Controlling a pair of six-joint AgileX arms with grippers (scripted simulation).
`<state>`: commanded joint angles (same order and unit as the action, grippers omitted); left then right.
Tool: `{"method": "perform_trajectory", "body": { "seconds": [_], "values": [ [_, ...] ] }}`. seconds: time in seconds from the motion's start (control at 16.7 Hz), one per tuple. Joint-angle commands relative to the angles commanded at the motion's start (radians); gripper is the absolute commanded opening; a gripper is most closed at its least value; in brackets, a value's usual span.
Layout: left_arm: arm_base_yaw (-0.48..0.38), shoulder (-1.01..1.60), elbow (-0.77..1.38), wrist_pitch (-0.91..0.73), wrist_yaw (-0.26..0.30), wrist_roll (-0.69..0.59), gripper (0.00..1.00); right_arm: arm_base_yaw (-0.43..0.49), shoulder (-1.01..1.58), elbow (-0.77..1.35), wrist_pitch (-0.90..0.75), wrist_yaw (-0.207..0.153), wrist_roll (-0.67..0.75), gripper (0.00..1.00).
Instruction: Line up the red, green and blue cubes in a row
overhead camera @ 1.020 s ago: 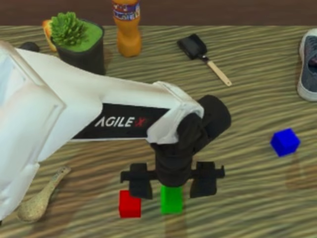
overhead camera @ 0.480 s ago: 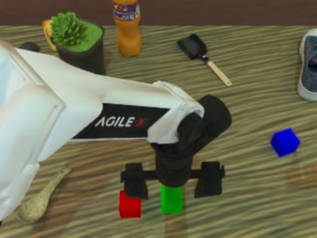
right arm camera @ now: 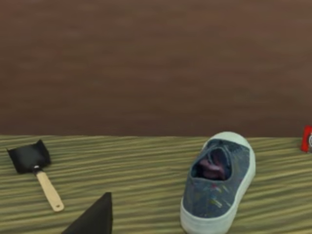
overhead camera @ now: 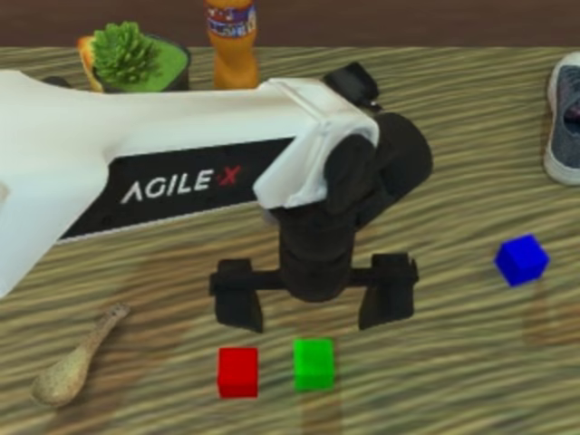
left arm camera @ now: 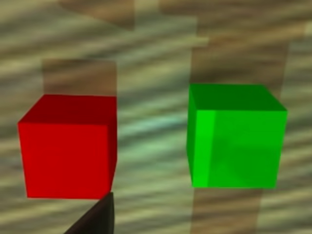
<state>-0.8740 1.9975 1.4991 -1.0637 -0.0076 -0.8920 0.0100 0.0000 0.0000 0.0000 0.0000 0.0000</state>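
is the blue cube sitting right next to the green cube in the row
No: in the top view the blue cube sits alone far toward the table's right, while the green cube stands beside the red cube.

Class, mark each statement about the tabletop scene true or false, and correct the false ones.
1. The red cube and green cube sit side by side, apart. True.
2. The left end effector grips the green cube. False: it is open above the table, holding nothing.
3. The blue cube lies to the right, away from the other two. True.
4. The sneaker stands between the red and green cubes. False: it lies at the table's right edge.
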Motion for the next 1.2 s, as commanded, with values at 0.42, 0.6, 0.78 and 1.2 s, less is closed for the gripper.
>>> {"method": "perform_trajectory", "body": {
  "seconds": [0.42, 0.6, 0.78, 1.2],
  "values": [
    [0.010, -0.029, -0.021, 0.018, -0.002, 0.007, 1.00, 0.005, 0.028, 0.029, -0.019, -0.001, -0.003, 1.00],
    [0.072, -0.146, -0.115, 0.094, -0.009, 0.035, 1.00, 0.021, 0.143, 0.136, -0.089, -0.003, -0.012, 1.00],
    [0.173, -0.336, -0.281, 0.202, -0.015, 0.090, 1.00, 0.041, 0.345, 0.299, -0.199, -0.003, -0.029, 1.00],
    [0.476, -0.953, -0.836, 0.482, -0.021, 0.336, 1.00, 0.100, 1.067, 0.766, -0.546, 0.002, -0.082, 1.00]
  ]
}}
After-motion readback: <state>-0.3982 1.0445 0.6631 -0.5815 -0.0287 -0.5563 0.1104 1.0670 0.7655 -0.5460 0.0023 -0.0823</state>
